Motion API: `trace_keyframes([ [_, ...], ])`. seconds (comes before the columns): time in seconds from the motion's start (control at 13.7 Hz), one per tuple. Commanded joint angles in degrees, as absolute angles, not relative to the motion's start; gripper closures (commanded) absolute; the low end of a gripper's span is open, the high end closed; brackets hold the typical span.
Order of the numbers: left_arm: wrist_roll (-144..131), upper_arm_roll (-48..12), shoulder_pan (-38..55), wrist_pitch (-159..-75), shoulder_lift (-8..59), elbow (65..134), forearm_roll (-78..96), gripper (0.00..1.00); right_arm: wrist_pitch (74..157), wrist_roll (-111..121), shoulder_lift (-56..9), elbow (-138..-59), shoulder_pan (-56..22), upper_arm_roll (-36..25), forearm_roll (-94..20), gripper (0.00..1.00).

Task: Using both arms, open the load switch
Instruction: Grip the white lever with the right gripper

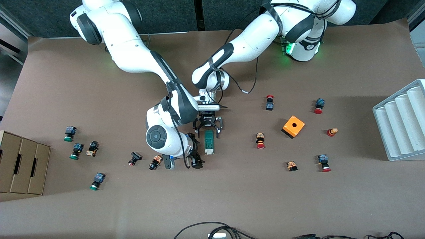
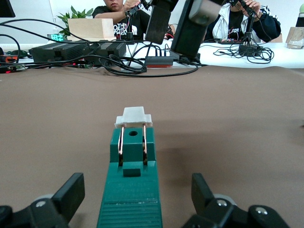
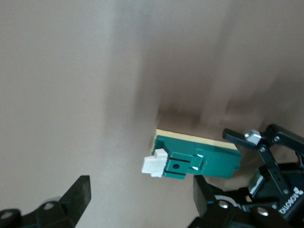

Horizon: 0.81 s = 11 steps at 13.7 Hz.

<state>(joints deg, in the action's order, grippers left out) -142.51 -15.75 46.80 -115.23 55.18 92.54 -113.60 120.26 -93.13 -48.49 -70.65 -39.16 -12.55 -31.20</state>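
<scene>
Both grippers' fingers spread wide, empty: left gripper straddling load switch, right gripper beside it

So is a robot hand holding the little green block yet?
No. The dark green rectangular load switch lies on the table between the open left gripper fingers, untouched; the right gripper is open beside it.

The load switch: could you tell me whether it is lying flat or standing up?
Lying flat. The load switch rests lengthwise on the table, its white slider at one end, with no finger touching it.
</scene>
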Motion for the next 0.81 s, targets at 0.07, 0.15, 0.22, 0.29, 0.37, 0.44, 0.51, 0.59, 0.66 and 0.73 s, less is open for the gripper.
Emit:
trace_keyframes([
  [0.07,-143.3,-15.9,47.4,-114.1,56.7,91.5,-114.1,0.01,119.8,-94.1,-51.1,-68.0,-39.4,-12.6,-33.7,0.06],
  [0.15,-143.3,-15.9,47.4,-114.1,56.8,91.4,-114.1,0.01,120.7,-94.7,-51.4,-68.1,-39.5,-12.6,-33.7,0.06],
  [0.22,-143.3,-15.9,47.4,-114.1,56.9,91.4,-114.2,0.01,121.0,-94.8,-51.9,-68.0,-39.6,-12.3,-33.7,0.06],
  [0.29,-143.3,-16.0,47.5,-114.1,57.0,91.3,-114.1,0.03,121.1,-94.9,-52.4,-68.0,-39.6,-12.2,-33.7,0.07],
  [0.37,-143.3,-16.0,47.5,-114.1,56.9,91.3,-114.0,0.05,121.1,-95.1,-52.6,-68.0,-39.9,-12.3,-33.7,0.08],
  [0.44,-143.3,-16.6,47.5,-114.0,57.0,91.2,-113.9,0.08,121.2,-95.7,-53.1,-68.0,-40.4,-12.4,-33.7,0.09],
  [0.51,-143.3,-16.8,47.5,-113.6,57.0,91.2,-113.9,0.14,121.3,-96.1,-53.4,-68.0,-40.4,-12.4,-33.7,0.11],
  [0.59,-143.3,-17.1,47.5,-112.8,57.0,91.1,-113.9,0.18,122.0,-96.2,-53.7,-67.9,-40.5,-12.4,-33.7,0.17],
  [0.66,-143.3,-17.5,47.4,-112.3,57.0,90.9,-113.9,0.21,122.9,-96.9,-54.0,-67.5,-41.0,-12.6,-33.7,0.18],
  [0.73,-143.3,-17.5,47.4,-112.2,57.0,90.8,-113.9,0.23,123.5,-97.6,-54.8,-67.3,-41.8,-12.9,-33.7,0.18],
])
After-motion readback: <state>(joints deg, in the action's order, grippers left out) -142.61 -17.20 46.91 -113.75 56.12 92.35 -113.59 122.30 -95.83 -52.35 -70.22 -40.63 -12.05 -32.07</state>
